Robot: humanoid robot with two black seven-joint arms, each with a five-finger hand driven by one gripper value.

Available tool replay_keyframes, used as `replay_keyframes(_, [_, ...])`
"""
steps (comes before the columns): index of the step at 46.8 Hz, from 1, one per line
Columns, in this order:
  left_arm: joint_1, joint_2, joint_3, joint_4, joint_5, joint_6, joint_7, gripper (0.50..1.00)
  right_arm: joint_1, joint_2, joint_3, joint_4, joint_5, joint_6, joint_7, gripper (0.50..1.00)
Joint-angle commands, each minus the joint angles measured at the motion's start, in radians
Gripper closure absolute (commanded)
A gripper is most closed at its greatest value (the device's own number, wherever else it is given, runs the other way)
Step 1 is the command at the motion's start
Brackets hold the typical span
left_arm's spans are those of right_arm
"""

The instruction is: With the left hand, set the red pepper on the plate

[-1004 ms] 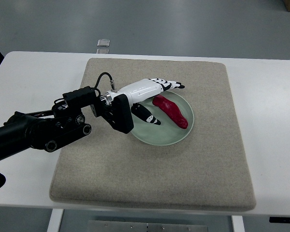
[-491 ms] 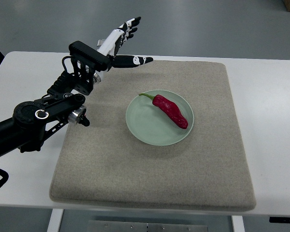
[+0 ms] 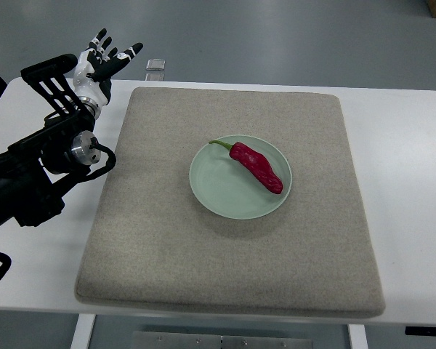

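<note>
Since the earlier frame, left hand (image 3: 105, 62) was pulled back to the table's far-left corner, fingers spread, empty. Red pepper (image 3: 256, 166) was left lying on plate (image 3: 211, 190). Little risk was judged: only a rolling pepper.

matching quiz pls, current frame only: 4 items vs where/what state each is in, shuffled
Items:
1. red pepper
2. plate
3. left hand
4. mat

States:
A. pale green, sits mid-mat
B. beige, covers most of the white table
C. lies on the plate's right half, stem pointing left
D. fingers spread, holding nothing, over the table's far-left corner

Pairs: 1-C, 2-A, 3-D, 4-B
</note>
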Motion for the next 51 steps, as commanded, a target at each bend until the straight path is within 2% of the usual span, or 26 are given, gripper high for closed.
replay_keyframes(1, [0.000,-0.001,-0.022,0.015,-0.005,-0.009,0.000,0.501,0.000,0.000,0.000,0.000,0.001,0.000,0.000,0.572])
replay_keyframes(10, [-0.002,-0.006,-0.039,0.033,-0.008,-0.048,0.006,0.501,0.000,0.000,0.000,0.000,0.001,0.000,0.000,0.572])
replay_keyframes(23, [-0.003,-0.013,-0.077,0.122,-0.039,-0.127,0.014,0.501,0.001,0.000,0.001,0.000,0.000,0.000,0.000,0.572])
replay_keyframes(51, [-0.005,-0.019,-0.077,0.133,-0.043,-0.120,0.012,0.501,0.000,0.000,0.000,0.000,0.000,0.000,0.000,0.572])
